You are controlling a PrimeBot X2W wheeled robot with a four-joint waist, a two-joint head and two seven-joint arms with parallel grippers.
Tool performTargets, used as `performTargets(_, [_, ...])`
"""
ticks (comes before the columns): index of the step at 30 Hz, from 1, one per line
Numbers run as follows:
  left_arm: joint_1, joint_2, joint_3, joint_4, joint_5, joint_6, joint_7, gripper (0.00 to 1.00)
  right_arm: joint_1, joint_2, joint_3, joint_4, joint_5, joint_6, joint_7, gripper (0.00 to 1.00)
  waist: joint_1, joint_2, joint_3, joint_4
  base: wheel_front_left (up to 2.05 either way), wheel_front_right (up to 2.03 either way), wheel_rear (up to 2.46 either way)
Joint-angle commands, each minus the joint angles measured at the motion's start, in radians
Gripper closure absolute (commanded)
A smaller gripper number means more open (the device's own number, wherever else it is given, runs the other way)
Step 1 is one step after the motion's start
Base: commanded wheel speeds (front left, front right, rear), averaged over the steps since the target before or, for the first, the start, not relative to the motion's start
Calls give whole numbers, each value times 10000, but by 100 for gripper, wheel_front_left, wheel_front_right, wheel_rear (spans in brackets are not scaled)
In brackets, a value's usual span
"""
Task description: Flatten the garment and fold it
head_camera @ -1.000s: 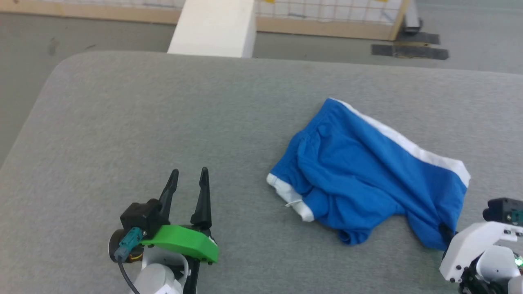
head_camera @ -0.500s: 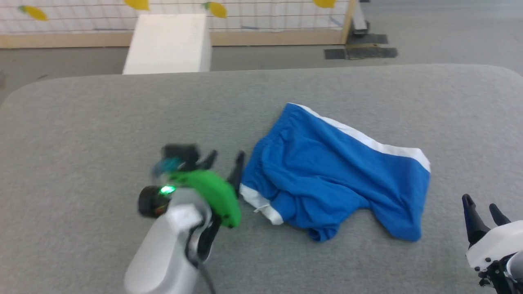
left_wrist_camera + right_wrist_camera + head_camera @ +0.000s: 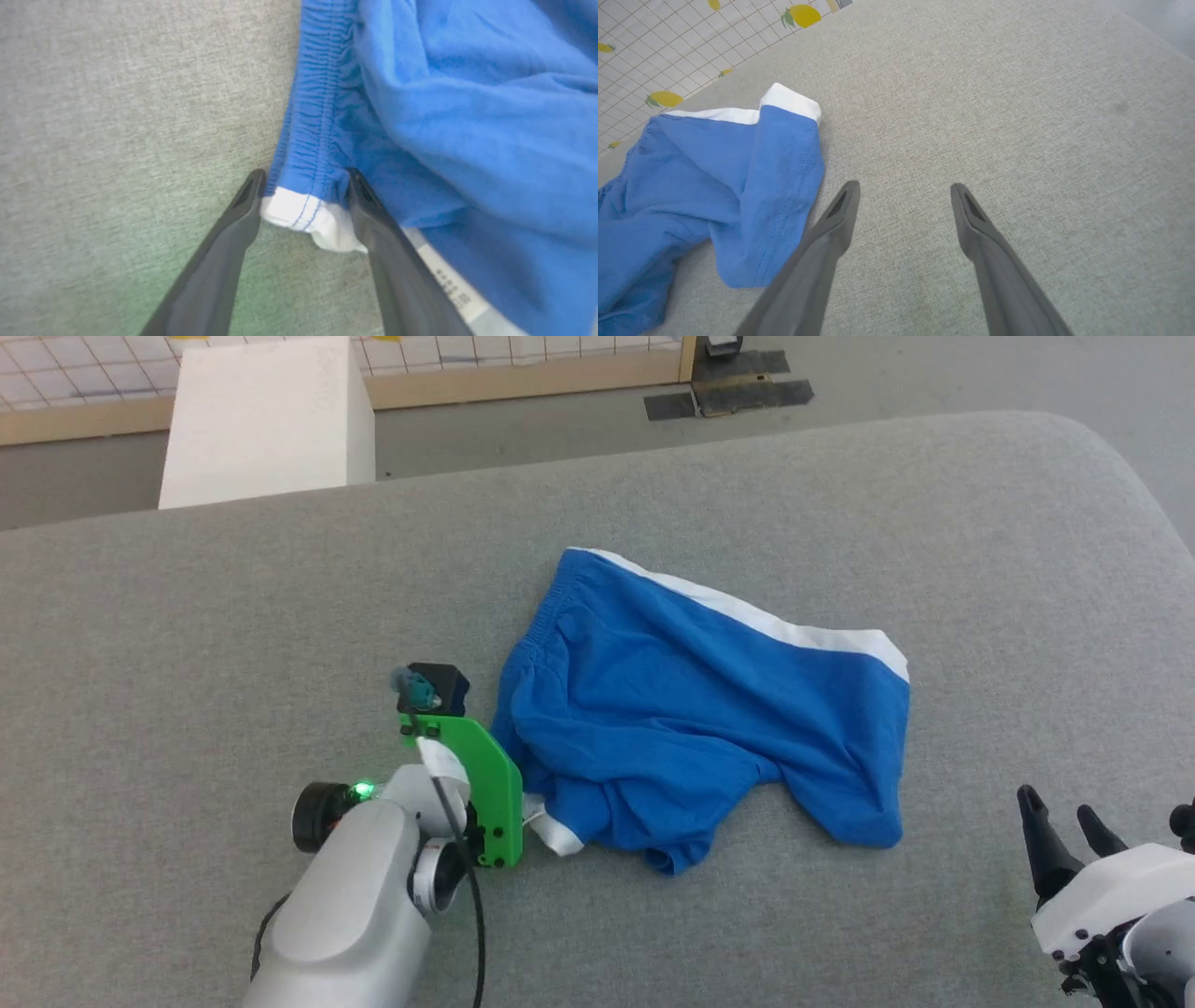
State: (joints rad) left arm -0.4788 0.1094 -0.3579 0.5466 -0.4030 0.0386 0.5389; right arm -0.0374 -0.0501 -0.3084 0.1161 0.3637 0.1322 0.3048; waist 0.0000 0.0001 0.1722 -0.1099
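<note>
The shorts (image 3: 700,719) are lying crumpled at the centre of the head view on the grey table (image 3: 233,616), so they are needing spreading before any fold. The left gripper (image 3: 306,186) is straddling the white-trimmed waistband corner (image 3: 303,212) at their lower left, its 2 fingers apart with cloth between them, probably lining up a pinch. The right gripper (image 3: 906,191) is hovering at lower right, jaws apart over bare table, near the leg hem.

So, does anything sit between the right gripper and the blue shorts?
Nothing visible. Only bare grey surface separates the open right gripper from the nearest leg of the shorts.
</note>
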Motion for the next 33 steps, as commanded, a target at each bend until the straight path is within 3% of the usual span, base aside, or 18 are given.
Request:
performTargets(1, [122,-72,74,145,-216,-106,-114,100,34,-2,9,42,52,-15,-104,0,0,-1,76,39,0,0,0])
performTargets(7, [395,-171,1380,-1189,-1399,-83,-1504,100,120,-1,205,76,-39,-15,-124,0,0,-1,-351,593,0,0,0])
performTargets(11, [1385,85,2195,-2796,-1819,298,-1969,100,301,-1,360,90,-47,-15,-35,0,0,-1,-714,1186,0,0,0])
performTargets(19, [4762,609,2958,-5427,-1991,1567,-1179,100,580,-1,598,-19,-40,-15,160,0,0,-1,-1049,2409,0,0,0])
performTargets(24, [6797,322,3229,-6246,-2250,2387,-745,100,549,-1,780,-110,-37,-15,257,0,0,-1,-1123,2780,0,0,0])
performTargets(27, [7512,183,3100,-6370,-2504,2513,-303,100,581,-1,857,-89,9,-15,279,0,0,-1,-1149,2909,0,0,0])
performTargets(29, [7632,162,3029,-6505,-2527,2517,-242,2,600,-1,894,-74,33,-15,285,0,0,-1,-1149,2952,0,0,0])
performTargets(33, [7087,342,3143,-6957,-2351,2450,-520,0,605,-1,828,-86,58,-15,247,0,0,-1,-1096,2906,0,0,0])
